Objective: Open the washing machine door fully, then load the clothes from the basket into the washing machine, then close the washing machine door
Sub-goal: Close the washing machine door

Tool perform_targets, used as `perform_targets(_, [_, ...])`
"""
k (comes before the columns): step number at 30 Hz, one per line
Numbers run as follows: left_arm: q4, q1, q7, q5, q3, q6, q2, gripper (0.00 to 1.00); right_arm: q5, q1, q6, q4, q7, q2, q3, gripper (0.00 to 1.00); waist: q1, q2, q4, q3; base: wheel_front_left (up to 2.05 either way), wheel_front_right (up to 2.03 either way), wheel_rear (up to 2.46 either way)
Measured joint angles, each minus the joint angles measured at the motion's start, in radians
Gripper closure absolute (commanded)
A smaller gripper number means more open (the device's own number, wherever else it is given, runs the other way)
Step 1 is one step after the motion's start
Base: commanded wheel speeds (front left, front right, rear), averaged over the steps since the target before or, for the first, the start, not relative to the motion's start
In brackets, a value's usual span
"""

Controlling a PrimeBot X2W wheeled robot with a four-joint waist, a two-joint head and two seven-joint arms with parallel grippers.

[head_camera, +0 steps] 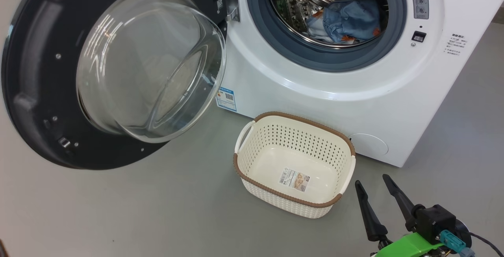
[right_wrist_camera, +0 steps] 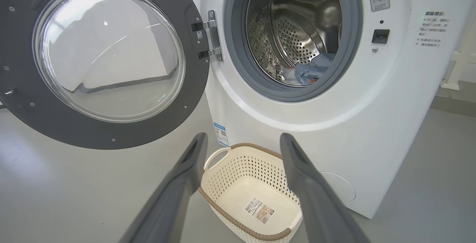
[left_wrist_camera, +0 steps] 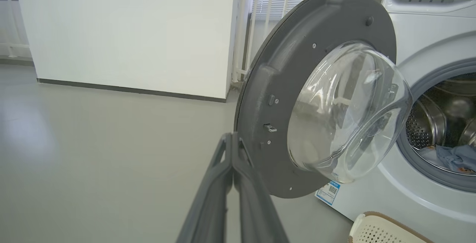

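The washing machine (head_camera: 354, 107) stands with its door (head_camera: 35, 91) swung wide open to the left, glass bowl bulging toward me. Blue and white clothes (head_camera: 346, 21) lie inside the steel drum, seen too in the right wrist view (right_wrist_camera: 308, 73) and the left wrist view (left_wrist_camera: 453, 157). The cream basket (head_camera: 252, 158) sits on the floor before the machine with only a paper label on its bottom. My right gripper (head_camera: 374, 184) hangs open, low and right of the basket. My left gripper (left_wrist_camera: 233, 138) is shut on nothing, its tips well short of the door's (left_wrist_camera: 260, 98) free edge.
Grey floor (head_camera: 138, 209) spreads left of the basket and under the open door. In the left wrist view a white wall (left_wrist_camera: 122, 31) and a cream railing (left_wrist_camera: 253, 19) stand behind the door.
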Motion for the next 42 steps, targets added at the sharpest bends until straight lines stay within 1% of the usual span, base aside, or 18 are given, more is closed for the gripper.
perform_targets(5, [0.017, -0.079, 0.0, -0.026, 0.091, -0.092, 0.005, 1.0, 0.001, -0.003, 0.0, 0.0, 0.0, 0.0, 0.003, 0.0, 0.0, 0.0, -0.002, 0.003, 0.0, 0.0, 0.0])
perform_targets(7, [0.033, -0.118, 0.0, -0.039, 0.122, -0.117, 0.009, 1.0, 0.001, -0.003, 0.0, 0.0, 0.001, 0.0, 0.004, 0.0, 0.0, 0.0, -0.003, 0.004, 0.0, 0.0, 0.0])
perform_targets(8, [0.042, -0.137, 0.0, -0.039, 0.133, -0.129, 0.02, 1.0, 0.001, -0.004, 0.0, -0.001, 0.003, 0.0, 0.003, 0.0, 0.0, 0.0, -0.004, 0.005, 0.0, 0.0, 0.0])
perform_targets(9, [0.06, -0.183, 0.0, -0.062, 0.16, -0.141, 0.036, 1.0, 0.001, -0.004, 0.0, -0.001, 0.006, 0.0, 0.003, 0.0, 0.0, 0.0, -0.005, 0.005, 0.0, 0.0, 0.0])
perform_targets(11, [0.084, -0.223, 0.0, -0.076, 0.169, -0.156, 0.069, 1.0, 0.001, -0.004, 0.0, -0.002, 0.006, 0.0, 0.002, 0.0, 0.0, 0.0, -0.006, 0.005, 0.0, 0.0, 0.0])
perform_targets(17, [0.195, -0.392, 0.025, -0.232, 0.23, -0.175, 0.135, 1.0, 0.002, -0.003, 0.0, -0.015, 0.008, 0.0, -0.005, 0.0, 0.0, 0.0, -0.01, 0.008, 0.0, 0.0, 0.0])
perform_targets(19, [0.253, -0.457, 0.059, -0.302, 0.249, -0.178, 0.157, 1.0, 0.005, -0.003, 0.0, -0.02, 0.009, 0.0, -0.009, 0.0, 0.0, 0.0, -0.011, 0.01, 0.0, 0.0, 0.0])
perform_targets(21, [0.303, -0.51, 0.088, -0.335, 0.256, -0.188, 0.198, 1.0, 0.01, -0.003, 0.0, -0.026, 0.015, -0.001, -0.012, 0.0, 0.0, 0.0, -0.012, 0.013, 0.0, 0.0, 0.0])
perform_targets(23, [0.36, -0.574, 0.126, -0.411, 0.273, -0.193, 0.222, 1.0, 0.01, -0.002, 0.0, -0.033, 0.019, -0.001, -0.016, 0.0, 0.0, 0.0, -0.013, 0.016, 0.0, 0.0, 0.0])
perform_targets(25, [0.427, -0.629, 0.183, -0.468, 0.277, -0.193, 0.251, 1.0, 0.01, -0.002, 0.0, -0.04, 0.023, -0.001, -0.018, 0.0, 0.0, 0.0, -0.014, 0.019, 0.0, 0.0, 0.0])
perform_targets(28, [0.538, -0.709, 0.279, -0.577, 0.294, -0.201, 0.28, 1.0, 0.009, -0.001, 0.0, -0.05, 0.031, 0.0, -0.02, 0.0, 0.0, 0.0, -0.018, 0.024, 0.0, 0.0, 0.0])
perform_targets(31, [0.655, -0.807, 0.388, -0.766, 0.36, -0.2, 0.277, 1.0, 0.01, -0.001, 0.0, -0.056, 0.037, 0.0, -0.021, 0.0, 0.0, 0.0, -0.027, 0.03, 0.0, 0.0, 0.0])
perform_targets(33, [0.719, -0.838, 0.429, -0.796, 0.378, -0.195, 0.296, 1.0, 0.01, -0.001, 0.0, -0.06, 0.042, -0.001, -0.021, 0.0, 0.0, 0.0, -0.035, 0.036, 0.0, 0.0, 0.0])
perform_targets(37, [0.813, -0.862, 0.47, -0.846, 0.418, -0.183, 0.342, 1.0, 0.009, -0.001, 0.0, -0.073, 0.051, -0.001, -0.02, 0.0, 0.0, 0.0, -0.056, 0.047, 0.0, 0.0, 0.0])
perform_targets(39, [0.828, -0.871, 0.477, -0.853, 0.422, -0.182, 0.348, 1.0, 0.008, -0.001, 0.0, -0.077, 0.058, -0.001, -0.021, 0.0, 0.0, 0.0, -0.061, 0.052, 0.0, 0.0, 0.0])
perform_targets(40, [0.852, -0.901, 0.5, -0.884, 0.435, -0.182, 0.347, 1.0, 0.001, -0.002, 0.0, -0.085, 0.061, -0.001, -0.022, 0.0, 0.0, 0.0, -0.069, 0.062, 0.0, 0.0, 0.0])
perform_targets(42, [0.86, -0.915, 0.508, -0.898, 0.438, -0.182, 0.347, 1.0, -0.003, -0.002, 0.0, -0.09, 0.068, -0.001, -0.022, 0.0, 0.0, 0.0, -0.073, 0.067, 0.0, 0.0, 0.0])
